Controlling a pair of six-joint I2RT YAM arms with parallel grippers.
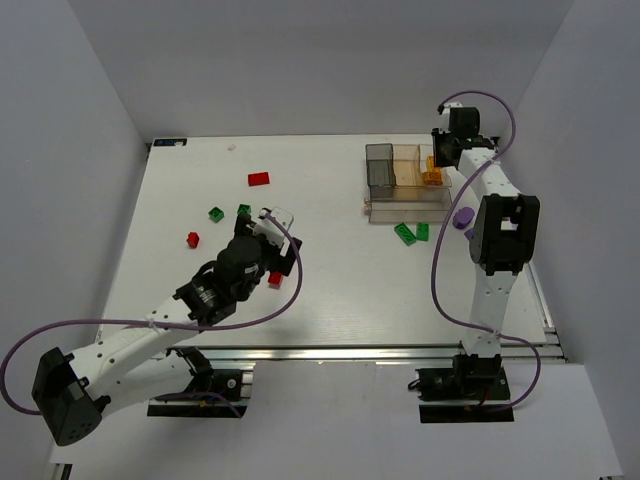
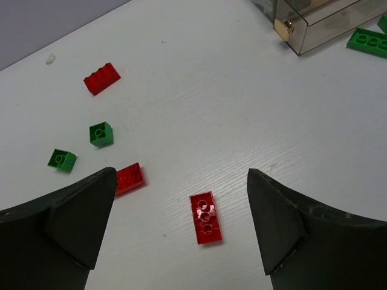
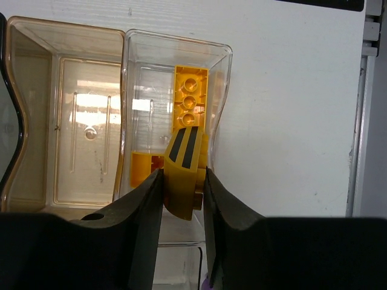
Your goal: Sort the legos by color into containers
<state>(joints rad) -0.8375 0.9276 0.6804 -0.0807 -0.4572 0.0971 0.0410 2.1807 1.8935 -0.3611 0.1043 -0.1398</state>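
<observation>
Yellow brick (image 3: 184, 151) clamped in right tool (image 3: 183, 178) over clear bin (image 3: 151, 84), far right corner; lower before you release. Left tool (image 2: 180, 199) open.

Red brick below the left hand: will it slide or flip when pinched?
The red brick looks hollow, hard: likely stiff and light. Lying flat on the smooth table, it shouldn't roll but may skid. Tall sides offer enough grip.
</observation>
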